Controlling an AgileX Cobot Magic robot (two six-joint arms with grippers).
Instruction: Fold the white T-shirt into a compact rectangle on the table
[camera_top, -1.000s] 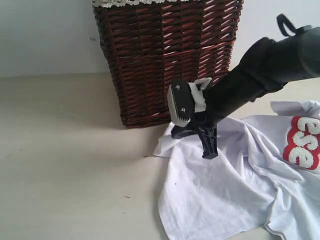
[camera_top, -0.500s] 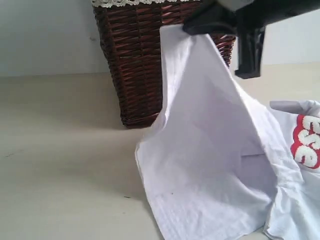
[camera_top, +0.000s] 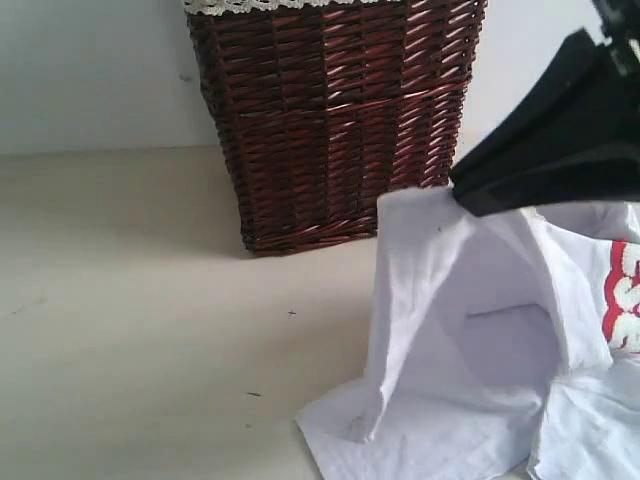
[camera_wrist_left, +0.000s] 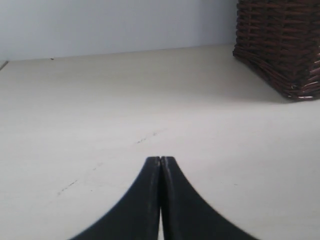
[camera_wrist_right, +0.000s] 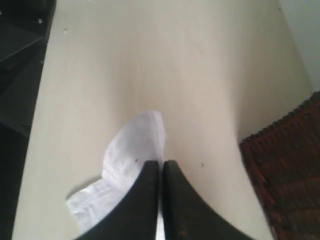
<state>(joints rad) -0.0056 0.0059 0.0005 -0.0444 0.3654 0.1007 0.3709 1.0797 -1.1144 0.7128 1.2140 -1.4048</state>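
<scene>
The white T-shirt (camera_top: 450, 330) lies crumpled at the right of the table (camera_top: 130, 300), its red-outlined letters (camera_top: 625, 300) at the right edge. My right gripper (camera_top: 462, 192) is shut on a corner of the shirt and holds it raised, so the cloth hangs in a fold beneath. In the right wrist view the cloth (camera_wrist_right: 132, 150) sticks out past the closed right gripper (camera_wrist_right: 161, 163). My left gripper (camera_wrist_left: 160, 159) is shut and empty, low over bare table (camera_wrist_left: 100, 100); it does not show in the exterior view.
A dark brown wicker basket (camera_top: 335, 110) with white lace trim stands at the back, just behind the shirt; it also shows as the basket (camera_wrist_left: 285, 45) and the basket (camera_wrist_right: 290, 180). A dark structure (camera_wrist_right: 20, 75) borders the table.
The right gripper lifted the shirt's corner high, then carried it right and lower. The cloth has drawn rightward, uncovering table in front of the basket. The left gripper stays shut.
</scene>
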